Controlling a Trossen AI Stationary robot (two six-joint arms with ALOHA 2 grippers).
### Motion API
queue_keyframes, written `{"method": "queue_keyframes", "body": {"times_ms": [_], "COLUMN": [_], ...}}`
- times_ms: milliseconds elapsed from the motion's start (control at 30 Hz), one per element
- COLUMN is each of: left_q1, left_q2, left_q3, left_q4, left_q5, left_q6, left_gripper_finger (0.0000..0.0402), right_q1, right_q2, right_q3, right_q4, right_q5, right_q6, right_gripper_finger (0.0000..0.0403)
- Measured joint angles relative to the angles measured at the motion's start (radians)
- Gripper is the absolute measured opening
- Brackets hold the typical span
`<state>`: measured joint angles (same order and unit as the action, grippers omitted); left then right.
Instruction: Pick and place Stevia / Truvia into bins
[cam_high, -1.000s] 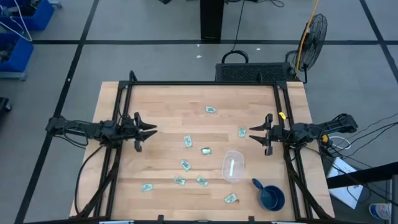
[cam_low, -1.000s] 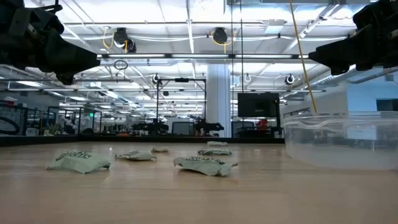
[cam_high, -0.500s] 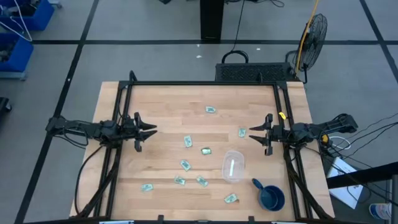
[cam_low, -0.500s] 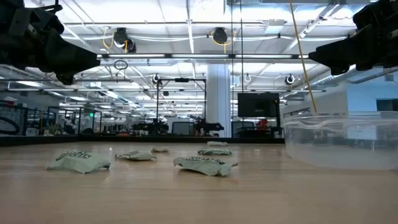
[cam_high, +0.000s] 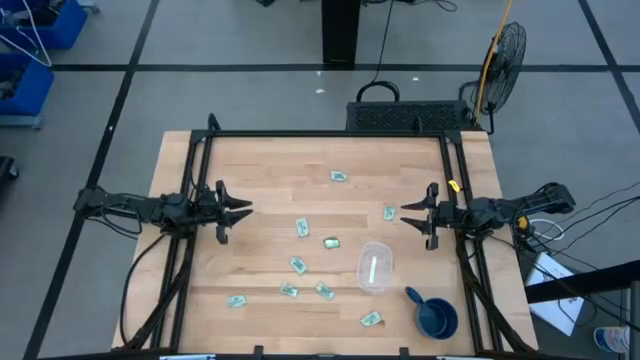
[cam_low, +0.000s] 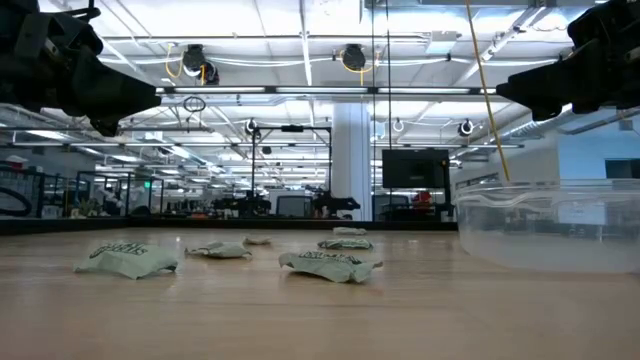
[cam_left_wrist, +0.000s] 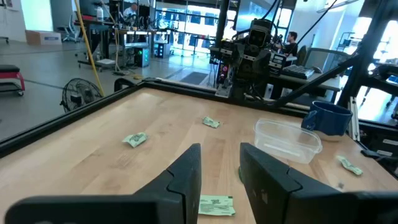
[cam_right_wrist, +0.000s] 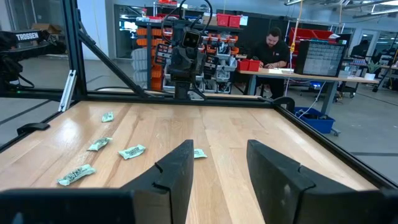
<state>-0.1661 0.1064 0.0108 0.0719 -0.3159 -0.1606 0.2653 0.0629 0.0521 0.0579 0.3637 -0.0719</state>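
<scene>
Waiting at opposite table edges, left gripper and right gripper hang parted, empty. Packets lie scattered beside the clear container; best descend squarely over 1 packet.

packets scattered mid-table, container right of them, cup beyond

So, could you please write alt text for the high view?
Nine packets lie scattered on a wooden table beside a clear bin and a blue cup. The left claw and right claw hover open at opposite sides.
</scene>
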Motion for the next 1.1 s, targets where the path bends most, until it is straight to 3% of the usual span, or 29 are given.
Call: {"method": "queue_keyframes", "body": {"times_ms": [933,1100], "left_q1": [0.0,0.0], "left_q2": [0.0,0.0], "left_q3": [0.0,0.0], "left_q4": [0.0,-0.001], "left_q5": [0.0,0.0], "left_q6": [0.001,0.061], "left_gripper_finger": [0.0115,0.0115], "right_q1": [0.0,0.0], "right_q2": [0.0,0.0], "right_q3": [0.0,0.0], "right_q4": [0.0,0.0], "right_q5": [0.0,0.0], "right_q6": [0.0,0.0], "right_gripper_finger": [0.0141,0.0141]}}
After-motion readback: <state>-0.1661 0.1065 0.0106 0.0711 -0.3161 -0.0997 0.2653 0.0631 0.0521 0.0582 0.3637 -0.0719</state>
